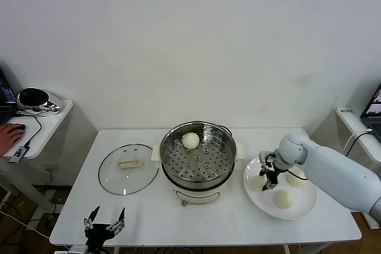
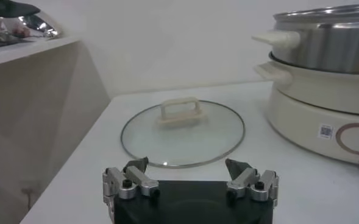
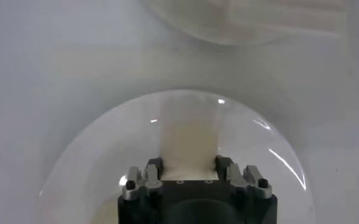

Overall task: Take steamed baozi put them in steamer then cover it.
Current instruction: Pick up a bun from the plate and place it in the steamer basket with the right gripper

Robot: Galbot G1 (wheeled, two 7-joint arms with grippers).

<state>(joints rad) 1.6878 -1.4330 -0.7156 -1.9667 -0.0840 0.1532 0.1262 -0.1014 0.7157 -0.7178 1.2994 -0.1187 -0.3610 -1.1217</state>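
Right wrist view shows my right pincer (image 3: 191, 176) narrowed around a baozi (image 3: 188, 143) on the plate (image 3: 75, 164); I should squeeze gently, lift straight, then carry toward the steamer (image 1: 198, 157). Left pincer (image 1: 105, 225) waits wide.

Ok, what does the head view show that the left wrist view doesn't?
Head only: one baozi inside the steamer, the white plate with three more, the right tool down at it. Left wrist only: the square code sticker on the steamer's base. Both: glass lid, steamer, open left tool.
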